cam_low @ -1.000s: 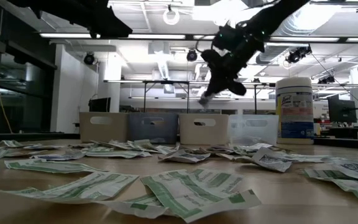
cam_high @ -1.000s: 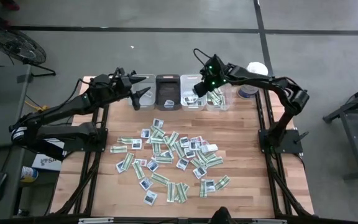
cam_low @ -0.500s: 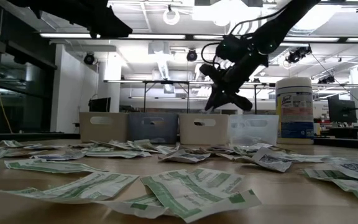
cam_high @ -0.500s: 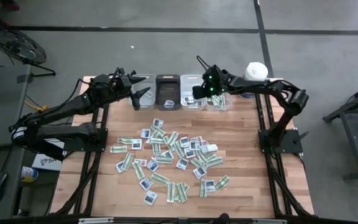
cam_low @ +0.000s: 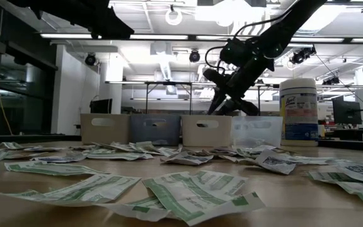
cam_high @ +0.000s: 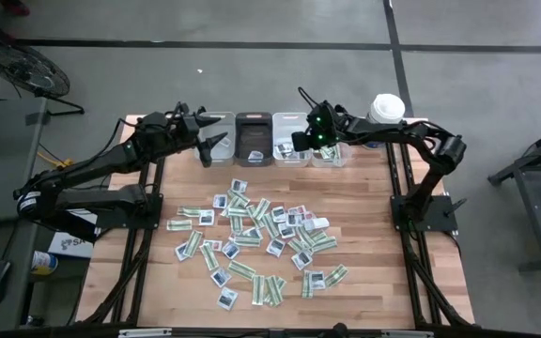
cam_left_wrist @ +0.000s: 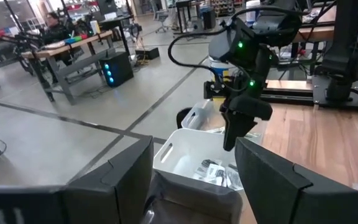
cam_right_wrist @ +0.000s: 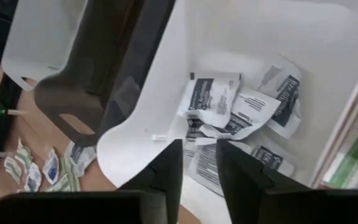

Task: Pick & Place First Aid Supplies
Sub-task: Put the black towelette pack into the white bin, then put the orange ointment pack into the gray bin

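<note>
Right gripper (cam_high: 301, 144) over white bin (cam_high: 284, 150), fingers slightly apart, nothing held.
Left gripper (cam_high: 210, 143) waits wide open, empty, above the bins' left end. Packets (cam_high: 261, 235) scattered mid-counter (cam_high: 364, 300), some already in bin (cam_right_wrist: 229, 118). Probably light, thin, floppy, lying flat: best pinched at a raised edge or corner.

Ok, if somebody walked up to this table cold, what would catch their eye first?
Probably the scatter of first aid packets spread across the middle of the wooden table. Next, the right gripper hanging over the white bin in the row at the far edge; its wrist view shows white packets with dark-blue marks piled inside. The left gripper waits by the bin at the row's left end.
</note>
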Available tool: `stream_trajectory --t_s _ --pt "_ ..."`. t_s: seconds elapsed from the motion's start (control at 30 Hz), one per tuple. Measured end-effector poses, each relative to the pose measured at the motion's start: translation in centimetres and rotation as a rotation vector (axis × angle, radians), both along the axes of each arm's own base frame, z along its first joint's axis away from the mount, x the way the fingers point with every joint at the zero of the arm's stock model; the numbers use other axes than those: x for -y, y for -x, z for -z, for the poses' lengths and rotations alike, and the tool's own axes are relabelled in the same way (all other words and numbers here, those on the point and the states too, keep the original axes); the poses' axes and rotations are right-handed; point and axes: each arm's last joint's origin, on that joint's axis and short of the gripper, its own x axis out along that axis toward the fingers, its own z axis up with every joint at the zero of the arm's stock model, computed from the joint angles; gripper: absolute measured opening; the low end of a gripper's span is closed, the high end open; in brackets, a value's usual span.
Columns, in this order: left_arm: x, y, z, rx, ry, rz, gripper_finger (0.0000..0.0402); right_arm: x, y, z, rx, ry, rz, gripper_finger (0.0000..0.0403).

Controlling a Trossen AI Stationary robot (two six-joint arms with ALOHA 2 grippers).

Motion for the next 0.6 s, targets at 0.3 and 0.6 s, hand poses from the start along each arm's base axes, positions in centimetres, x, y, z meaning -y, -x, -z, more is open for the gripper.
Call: stream_trajectory --t_s 0.3,0.6 --pt "0.1 0.0 0.1 -0.008 0.016 0.045 0.022 -0.7 0.3 -1.9 0.038 0.043 -0.034 0.012" --pt "0.2 0.0 0.3 -0.024 0.027 0.057 0.022 -4.1 0.3 -4.7 0.037 0.161 -0.209 0.012"
